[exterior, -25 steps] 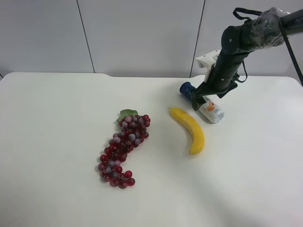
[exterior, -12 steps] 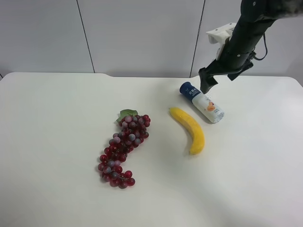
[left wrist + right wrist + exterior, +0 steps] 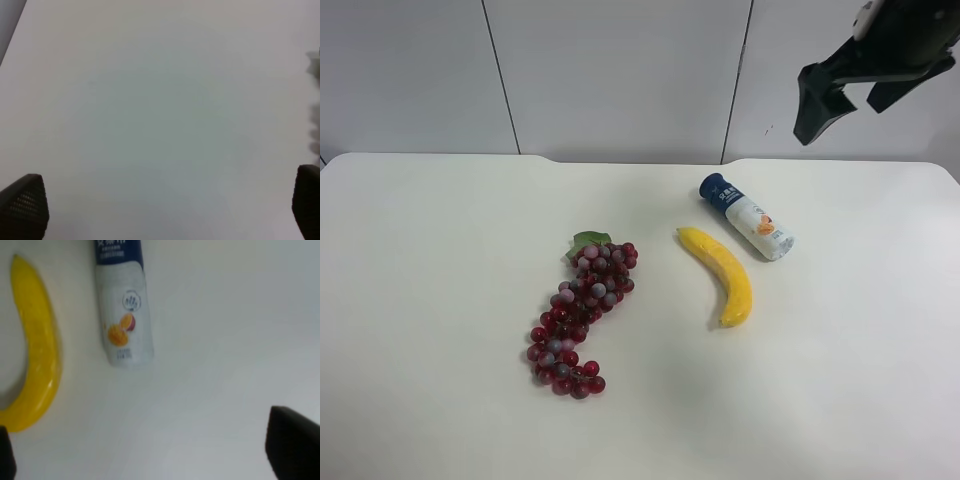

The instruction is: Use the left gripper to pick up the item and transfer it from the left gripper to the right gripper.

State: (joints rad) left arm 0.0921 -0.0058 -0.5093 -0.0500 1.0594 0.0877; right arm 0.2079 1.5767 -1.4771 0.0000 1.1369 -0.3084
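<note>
The item, a small bottle [image 3: 747, 217] with a white body and a dark blue cap, lies on its side on the white table [image 3: 440, 300], touched by nothing. It also shows in the right wrist view [image 3: 122, 315]. My right gripper [image 3: 841, 120] hangs high above the table at the exterior view's top right, beyond the bottle, open and empty. In the right wrist view the right gripper [image 3: 150, 460] has its jaws wide apart. My left gripper [image 3: 165, 210] is open over bare table. It is out of the exterior view.
A yellow banana [image 3: 720, 273] lies just beside the bottle and also shows in the right wrist view [image 3: 35, 345]. A bunch of red grapes [image 3: 578, 315] with a green leaf lies mid-table. A grey panelled wall [image 3: 620, 70] stands behind.
My right gripper has risen from around the bottle and moved up and to the right, well clear of it. The bottle stays lying in the same place.
</note>
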